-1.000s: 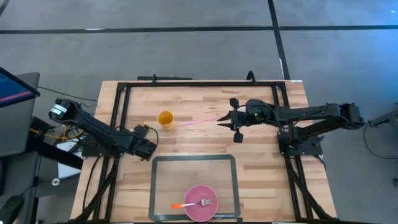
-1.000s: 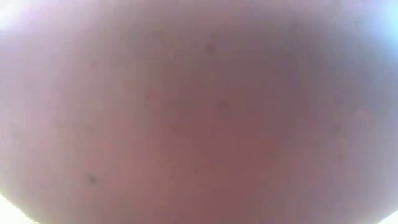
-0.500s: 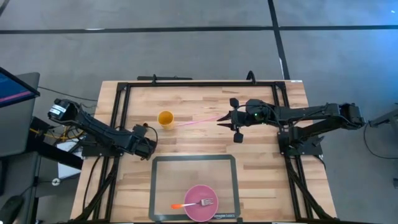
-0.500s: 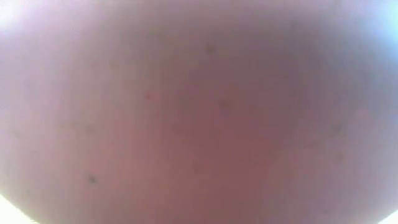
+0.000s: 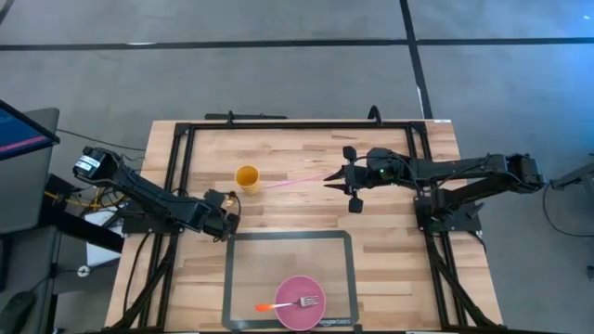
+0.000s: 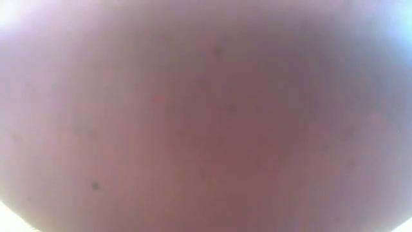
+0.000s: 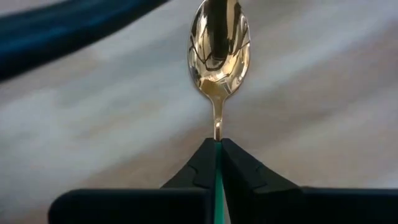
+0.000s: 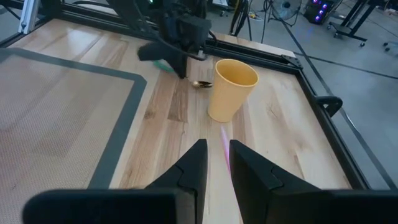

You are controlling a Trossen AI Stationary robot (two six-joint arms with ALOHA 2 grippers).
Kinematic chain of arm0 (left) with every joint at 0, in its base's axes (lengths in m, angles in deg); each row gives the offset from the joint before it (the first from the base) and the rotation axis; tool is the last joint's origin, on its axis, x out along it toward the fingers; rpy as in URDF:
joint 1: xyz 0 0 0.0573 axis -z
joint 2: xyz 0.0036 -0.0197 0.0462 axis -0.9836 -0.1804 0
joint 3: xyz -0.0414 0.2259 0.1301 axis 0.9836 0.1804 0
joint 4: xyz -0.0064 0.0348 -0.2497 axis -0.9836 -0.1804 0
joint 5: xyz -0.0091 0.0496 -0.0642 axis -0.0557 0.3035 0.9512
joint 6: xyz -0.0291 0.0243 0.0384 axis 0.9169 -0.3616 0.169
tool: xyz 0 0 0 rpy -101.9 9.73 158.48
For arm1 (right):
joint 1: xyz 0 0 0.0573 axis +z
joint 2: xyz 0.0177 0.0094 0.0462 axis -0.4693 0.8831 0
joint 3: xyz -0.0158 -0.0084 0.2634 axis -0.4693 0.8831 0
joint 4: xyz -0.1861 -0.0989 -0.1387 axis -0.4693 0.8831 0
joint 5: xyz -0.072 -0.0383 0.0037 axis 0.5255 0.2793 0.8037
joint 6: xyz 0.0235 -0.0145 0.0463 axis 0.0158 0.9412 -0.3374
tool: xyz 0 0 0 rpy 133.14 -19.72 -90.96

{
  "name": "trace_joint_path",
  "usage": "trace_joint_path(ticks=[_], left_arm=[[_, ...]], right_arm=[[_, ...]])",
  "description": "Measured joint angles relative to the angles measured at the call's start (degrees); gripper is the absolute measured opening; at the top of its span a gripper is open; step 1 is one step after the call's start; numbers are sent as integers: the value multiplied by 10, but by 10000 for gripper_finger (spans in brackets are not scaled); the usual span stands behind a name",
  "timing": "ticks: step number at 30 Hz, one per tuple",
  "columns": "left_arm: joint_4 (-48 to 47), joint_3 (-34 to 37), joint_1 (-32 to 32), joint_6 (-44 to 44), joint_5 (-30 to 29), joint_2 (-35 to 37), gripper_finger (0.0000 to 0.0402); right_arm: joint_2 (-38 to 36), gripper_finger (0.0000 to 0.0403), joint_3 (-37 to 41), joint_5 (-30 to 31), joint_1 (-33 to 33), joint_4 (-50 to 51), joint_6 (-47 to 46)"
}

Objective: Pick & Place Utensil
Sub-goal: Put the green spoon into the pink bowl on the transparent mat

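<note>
My left gripper [image 5: 228, 224] is near the grey mat's [image 5: 230, 269] far left corner, shut on a spoon with a gold bowl [image 7: 219, 43] and a green handle [image 7: 218, 180]. It also shows in the right wrist view [image 8: 177, 37]. My right gripper [image 5: 332, 178] is part open and empty, above a thin pink utensil [image 5: 302, 181] that reaches toward a yellow cup [image 5: 247, 176] standing upright on the wood. The cup also shows in the right wrist view [image 8: 231, 87]. The low view is wholly blurred. My left gripper pinches the spoon's green handle [image 7: 218, 163] between its two fingers, which lie along the handle. The bowl sticks out straight ahead of the fingertips, over the wood. My right gripper reaches in above the pink utensil with nothing between its two fingers, level, from the table's right. The utensil lies on the wood below the fingers and points at the cup's base.
A pink plate [image 5: 290, 315] lies at the mat's near edge with an orange-handled fork [image 5: 288, 303] on it. A black frame [image 5: 297, 124] runs around the table's far and side edges. Bare wood lies between the cup and the mat.
My left gripper has moved a little toward the table's right edge with the spoon. My right gripper and the pink utensil have stayed where they were.
</note>
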Motion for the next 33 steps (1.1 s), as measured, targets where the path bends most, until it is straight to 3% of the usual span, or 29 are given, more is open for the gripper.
trace_joint_path(ticks=[9,12,22,30,33], left_arm=[[27,-50,42,2,80,1,10],[109,-55,57,-8,105,1,11],[463,-55,92,-189,98,-13,10],[616,-55,92,-249,140,-69,13],[629,-70,92,-250,143,-89,13]], right_arm=[[0,61,0,0,0,0,-15],[0,61,0,0,0,0,-15],[0,61,0,0,0,0,-15],[0,61,0,0,0,-4,-15],[0,61,0,0,0,-5,-15]])
